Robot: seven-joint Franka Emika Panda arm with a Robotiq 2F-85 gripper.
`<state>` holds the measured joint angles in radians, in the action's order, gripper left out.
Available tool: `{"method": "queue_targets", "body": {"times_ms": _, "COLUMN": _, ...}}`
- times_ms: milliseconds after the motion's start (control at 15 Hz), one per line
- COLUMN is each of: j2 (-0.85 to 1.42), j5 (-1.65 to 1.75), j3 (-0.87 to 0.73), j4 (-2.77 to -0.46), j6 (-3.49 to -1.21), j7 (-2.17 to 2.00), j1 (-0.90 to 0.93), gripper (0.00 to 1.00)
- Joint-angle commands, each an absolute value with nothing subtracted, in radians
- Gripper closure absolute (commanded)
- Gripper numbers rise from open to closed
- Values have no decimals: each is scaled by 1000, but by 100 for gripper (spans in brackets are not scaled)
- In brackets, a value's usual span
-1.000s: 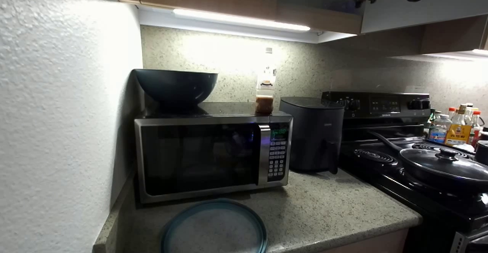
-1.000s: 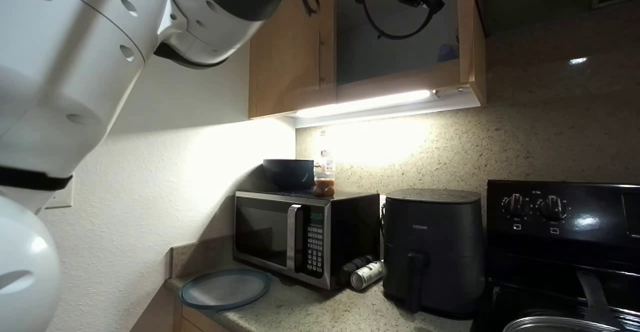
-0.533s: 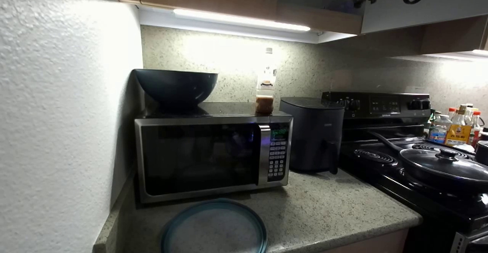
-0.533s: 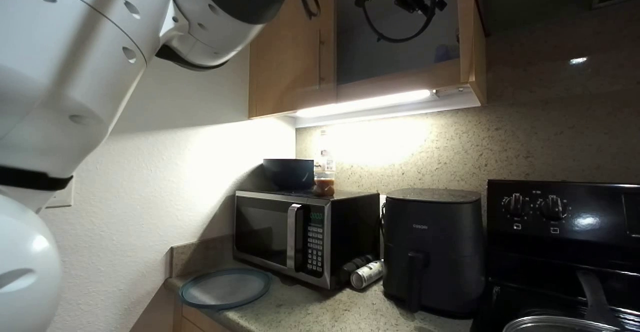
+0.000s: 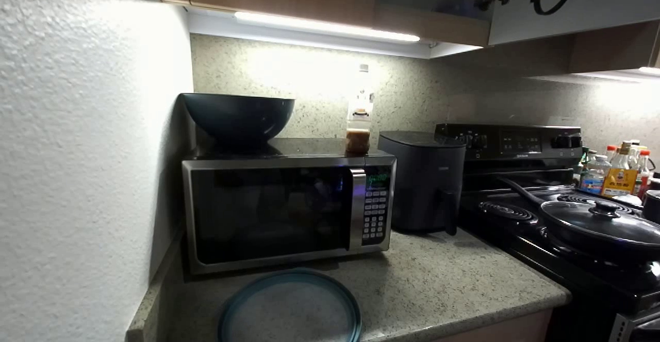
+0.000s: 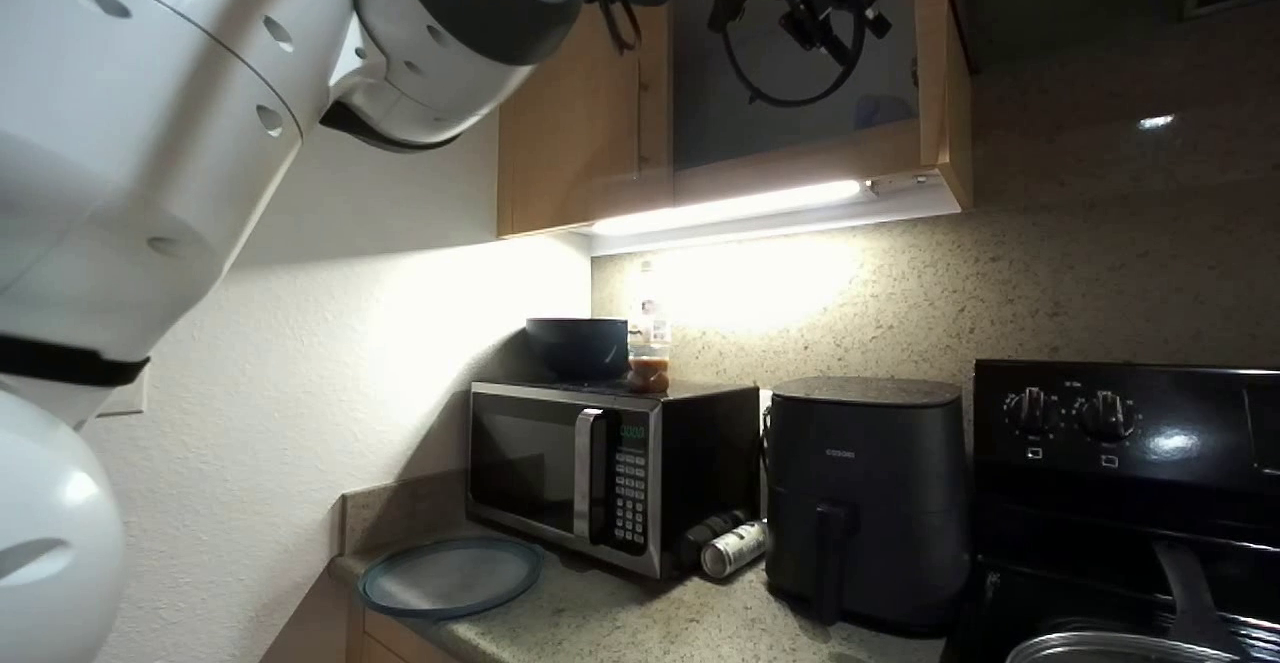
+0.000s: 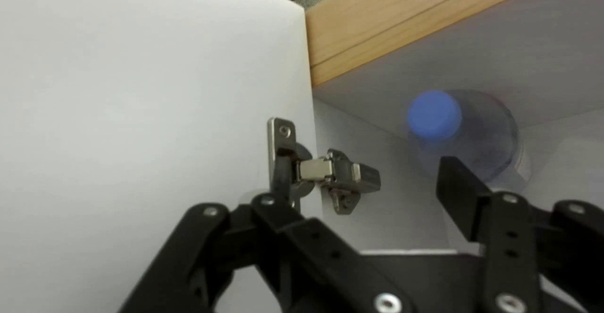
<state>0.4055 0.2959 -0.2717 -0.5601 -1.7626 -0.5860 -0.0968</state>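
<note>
Tool (image 7: 368, 185): its two fingers (image 7: 460, 195) stand apart at the open cupboard (image 7: 542, 44); you cannot tell whether either touches anything.
Blue-capped bottle (image 7: 476, 129): inside the cupboard, cap facing you in the wrist view, its edge partly covered by the finger at that view's right.
Hinge (image 7: 318, 171): metal, joining the white door (image 7: 141, 91) to the cupboard wall, overlapped by the other finger in the same view.
Arm (image 6: 150, 143): white, entering at your upper left in an exterior view.
Countertop (image 5: 448, 280): speckled, carrying a microwave (image 5: 273, 213), a dark air fryer (image 5: 423, 187) near it and a round teal-rimmed disc (image 5: 294, 306) in front.
Microwave top: you see a dark bowl (image 5: 237, 117) and, apart from it, an upright clear bottle (image 5: 358, 138) with brown contents.
Gap: a can (image 6: 735, 548) lies between the microwave and the air fryer in an exterior view.
Stove (image 5: 515, 239): you find a lidded pan (image 5: 600, 226) on it, with bottles (image 5: 619, 177) standing beyond in an exterior view.
</note>
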Motion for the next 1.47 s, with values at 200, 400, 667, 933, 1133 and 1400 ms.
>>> {"method": "queue_targets", "body": {"times_ms": 200, "j2": 458, "j5": 142, "j3": -219, "j4": -560, "j6": -1772, "j7": -523, "j1": -162, "gripper": 0}}
{"method": "queue_targets", "body": {"times_ms": 400, "j2": 468, "j5": 163, "j3": -234, "j4": -559, "j6": -1790, "j7": -548, "j1": -149, "gripper": 0}}
{"method": "queue_targets", "body": {"times_ms": 667, "j2": 479, "j5": 149, "j3": -225, "j4": -554, "j6": -1825, "j7": -515, "j1": -161, "gripper": 0}}
{"method": "queue_targets", "body": {"times_ms": 933, "j2": 474, "j5": 129, "j3": -194, "j4": -560, "j6": -1829, "j7": -360, "j1": -177, "gripper": 0}}
{"method": "queue_targets", "body": {"times_ms": 1133, "j2": 479, "j5": 157, "j3": -208, "j4": -557, "j6": -1816, "j7": -398, "j1": -161, "gripper": 0}}
{"method": "queue_targets", "body": {"times_ms": 1400, "j2": 480, "j5": 157, "j3": -208, "j4": -556, "j6": -1811, "j7": -398, "j1": -160, "gripper": 0}}
